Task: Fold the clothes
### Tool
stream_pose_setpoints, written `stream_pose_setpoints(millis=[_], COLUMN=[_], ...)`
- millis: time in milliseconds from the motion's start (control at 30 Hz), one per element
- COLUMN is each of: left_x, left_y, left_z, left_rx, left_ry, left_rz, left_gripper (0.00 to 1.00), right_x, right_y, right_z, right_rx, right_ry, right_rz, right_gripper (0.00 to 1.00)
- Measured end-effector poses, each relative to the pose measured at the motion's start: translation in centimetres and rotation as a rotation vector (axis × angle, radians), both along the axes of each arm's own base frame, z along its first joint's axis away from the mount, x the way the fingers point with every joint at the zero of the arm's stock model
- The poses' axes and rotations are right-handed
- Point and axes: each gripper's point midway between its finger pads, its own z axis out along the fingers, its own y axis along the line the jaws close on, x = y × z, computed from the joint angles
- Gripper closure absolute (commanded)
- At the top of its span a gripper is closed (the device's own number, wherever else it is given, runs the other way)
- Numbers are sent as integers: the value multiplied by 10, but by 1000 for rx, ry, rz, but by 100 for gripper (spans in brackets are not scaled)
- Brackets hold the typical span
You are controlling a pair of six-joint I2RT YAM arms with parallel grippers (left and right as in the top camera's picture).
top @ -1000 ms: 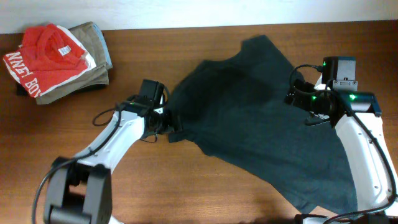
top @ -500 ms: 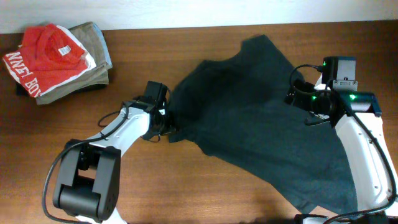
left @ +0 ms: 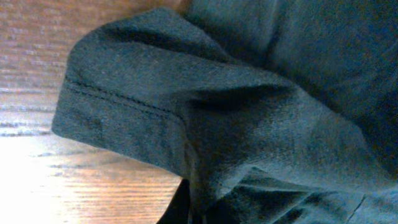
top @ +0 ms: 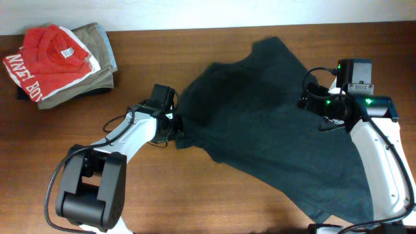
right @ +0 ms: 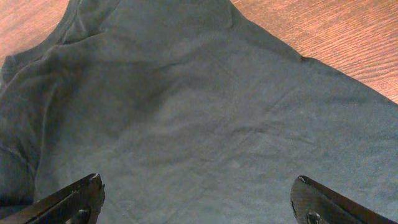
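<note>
The clothes (top: 260, 130), a very dark green-black T-shirt, lie spread slantwise across the middle and right of the table. My left gripper (top: 177, 130) is at the shirt's left sleeve and is shut on it. In the left wrist view the hemmed sleeve (left: 186, 106) bunches into a fold that runs down between the jaws of the left gripper (left: 189, 211). My right gripper (top: 311, 97) hovers over the shirt's right side. In the right wrist view the right gripper (right: 199, 199) is open, its fingertips (right: 87, 186) wide apart above flat fabric (right: 199, 112).
A red shirt with white lettering (top: 45, 55) lies on a folded khaki garment (top: 101, 45) at the far left corner. Bare wooden table (top: 214, 201) shows in front of the shirt and to its left.
My left gripper has closed from open onto the sleeve edge, and its arm has shifted slightly. The right arm has stayed still and open.
</note>
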Motion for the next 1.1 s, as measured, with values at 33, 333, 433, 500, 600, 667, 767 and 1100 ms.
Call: stream_pose_setpoints(millis=[33, 333, 433, 500, 600, 667, 767, 1100], left_x=[3, 39, 45, 39, 22, 10, 0, 8], left_y=[2, 99, 153, 191, 234, 256, 271, 241], left_z=[1, 11, 16, 16, 14, 13, 13, 13], left_rx=[-2, -25, -25, -22, -38, -63, -102, -129], left_ry=[-8, -56, -74, -68, -38, -21, -3, 14], left_rz=[6, 315, 460, 568, 708, 781, 842, 771], left_gripper=[99, 99, 99, 99, 99, 99, 99, 99], right_x=[0, 3, 10, 10, 9, 5, -11, -48], right_y=[0, 0, 5, 9, 15, 18, 25, 87], right_z=[0, 2, 6, 6, 6, 0, -29, -83], right_rx=[0, 6, 35, 59, 90, 92, 123, 448], right_ry=[0, -16, -47, -48, -46, -16, 132, 408], right_rz=[0, -6, -3, 9, 27, 53, 86, 409], right_gripper=[1, 1, 1, 1, 1, 2, 1, 25])
